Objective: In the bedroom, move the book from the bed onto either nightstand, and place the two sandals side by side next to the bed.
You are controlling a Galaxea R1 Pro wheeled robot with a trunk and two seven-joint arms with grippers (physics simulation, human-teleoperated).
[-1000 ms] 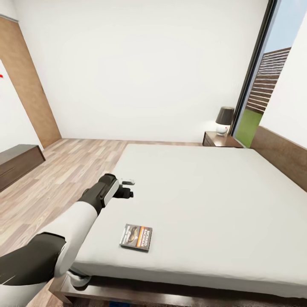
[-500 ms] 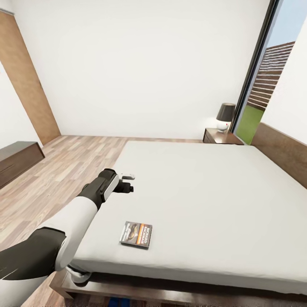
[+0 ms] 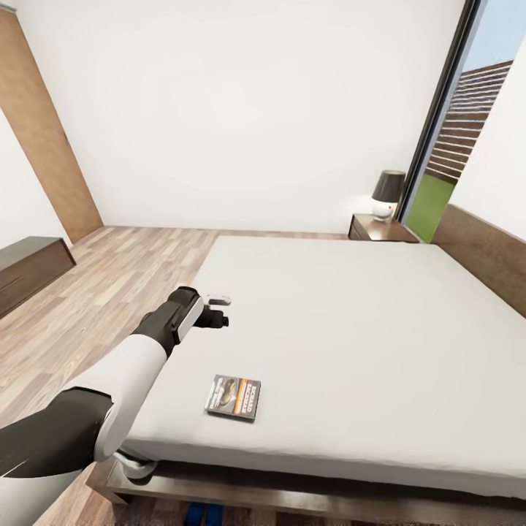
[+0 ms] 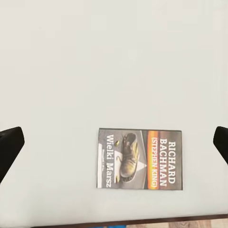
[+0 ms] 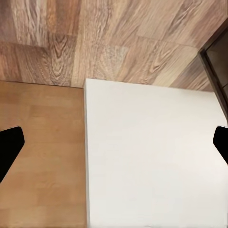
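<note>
The left fingers (image 3: 218,310) hang over the bed (image 3: 351,321), just inside its left edge, spread wide with nothing between them. In the left wrist view both black tips (image 4: 9,145) sit at the far sides of the picture, and the book (image 4: 140,158) lies flat on the mattress between them, apart from either tip.

In the head view the book (image 3: 234,397) lies on this side of the fingers, near the near side edge of the bed and clear of the left edge. The mattress beyond and to the right of the fingers is bare up to the headboard (image 3: 486,252) at the right. A strip of blue (image 3: 203,513), too small to identify, shows on the floor (image 3: 109,277) below the near side frame.

The nightstand (image 3: 381,229) stands far beyond the fingers at the bed's far corner, by the window (image 3: 446,124), with a lamp (image 3: 386,195) on its top. A long low bench (image 3: 29,270) stands against the left wall, with wide plank floor between it and the bed.

The right wrist view shows two black tips (image 5: 10,147) wide apart over plank floor and flat white and brown panels.
</note>
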